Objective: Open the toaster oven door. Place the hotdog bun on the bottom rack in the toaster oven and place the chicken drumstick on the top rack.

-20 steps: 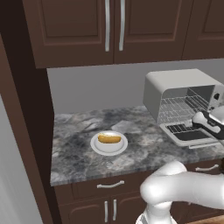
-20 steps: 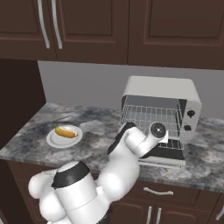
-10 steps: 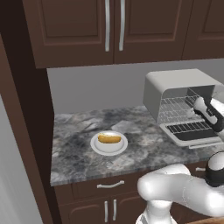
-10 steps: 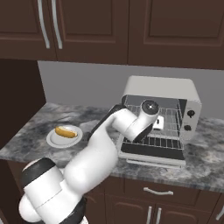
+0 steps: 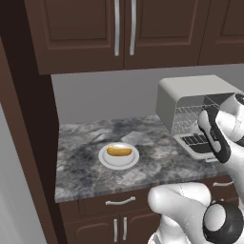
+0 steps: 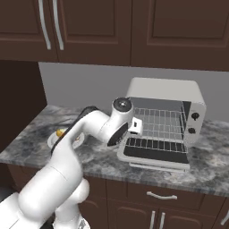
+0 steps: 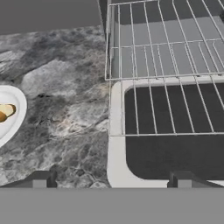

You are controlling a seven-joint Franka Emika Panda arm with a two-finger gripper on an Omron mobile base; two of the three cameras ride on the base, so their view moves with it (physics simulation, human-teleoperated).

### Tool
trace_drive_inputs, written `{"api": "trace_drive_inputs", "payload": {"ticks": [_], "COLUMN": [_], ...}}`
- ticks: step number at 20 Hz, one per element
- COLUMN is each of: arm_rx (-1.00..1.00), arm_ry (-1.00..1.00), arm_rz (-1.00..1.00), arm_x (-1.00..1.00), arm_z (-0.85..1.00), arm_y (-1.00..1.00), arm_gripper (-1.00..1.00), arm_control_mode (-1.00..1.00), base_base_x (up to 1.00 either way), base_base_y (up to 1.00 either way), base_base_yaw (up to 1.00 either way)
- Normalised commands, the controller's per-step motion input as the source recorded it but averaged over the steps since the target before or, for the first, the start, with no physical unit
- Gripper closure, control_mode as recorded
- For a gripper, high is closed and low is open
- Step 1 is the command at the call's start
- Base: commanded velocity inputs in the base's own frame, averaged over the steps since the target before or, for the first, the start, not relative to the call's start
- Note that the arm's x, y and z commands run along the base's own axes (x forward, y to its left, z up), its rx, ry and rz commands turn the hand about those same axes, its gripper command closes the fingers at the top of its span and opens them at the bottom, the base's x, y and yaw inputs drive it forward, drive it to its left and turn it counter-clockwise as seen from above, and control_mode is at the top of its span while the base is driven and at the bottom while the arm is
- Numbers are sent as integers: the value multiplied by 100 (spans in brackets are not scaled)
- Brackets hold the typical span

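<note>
Toaster oven (image 6: 166,117) door (image 6: 154,152) open flat; bun (image 5: 119,151) on plate (image 5: 106,159)

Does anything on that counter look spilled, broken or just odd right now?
Nothing stands out. The toaster oven has its door folded down flat, racks level, and the white plate holding the food sits squarely on the counter.

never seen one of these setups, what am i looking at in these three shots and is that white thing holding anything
The white thing is a robot arm in a simulated kitchen. Two pictures come from cameras on its base, behind it to the left and to the right. The third looks out from the hand itself. The gripper is open and holds nothing; it hangs over the lowered door of the toaster oven, wire racks showing inside. On the grey stone counter sits a white plate carrying the food.
</note>
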Motion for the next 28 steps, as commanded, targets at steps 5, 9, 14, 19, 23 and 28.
{"api": "trace_drive_inputs", "payload": {"ticks": [5, 9, 14, 19, 23, 28], "arm_rx": [-3, -13, -10, -5, -6, -17], "arm_ry": [4, 12, 8, 5, 8, 5], "arm_rz": [7, 13, 28, 29, 25, 15], "arm_x": [-3, 13, 11, 14, 19, 47], "arm_z": [10, 3, 3, 1, 0, -8], "arm_y": [100, 99, 78, 89, 88, 68], "arm_gripper": [-100, -100, -100, -100, -100, -100], "arm_control_mode": [-100, -100, -100, -100, -100, -100], "base_base_x": [0, 0, 0, 0, 0, 0], "base_base_y": [0, 0, 0, 0, 0, 0], "base_base_yaw": [0, 0, 0, 0, 0, 0]}}
